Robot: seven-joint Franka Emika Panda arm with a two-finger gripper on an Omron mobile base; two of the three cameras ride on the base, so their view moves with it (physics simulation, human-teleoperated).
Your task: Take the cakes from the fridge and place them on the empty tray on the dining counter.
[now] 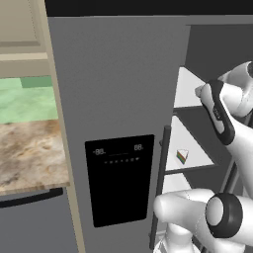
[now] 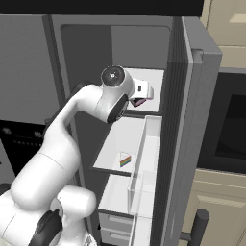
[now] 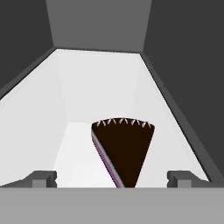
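Hand view showed a dark cake (image 3: 124, 151), a wedge with a near-black top, small pale dabs along its wide back edge and a thin purple layer down its left side, lying on a white shelf (image 3: 100, 92) inside the fridge (image 1: 113, 74), its point toward the camera. The gripper (image 3: 113, 178) stood with jaws spread wide, one fingertip (image 3: 43, 178) on each side of the wedge and neither touching it. In the right base view the arm bent at the elbow and reached into the open fridge at the upper shelf. A second slice (image 2: 125, 160), white-topped with rainbow layers, sat on the shelf below, near its front edge, well apart from the gripper.
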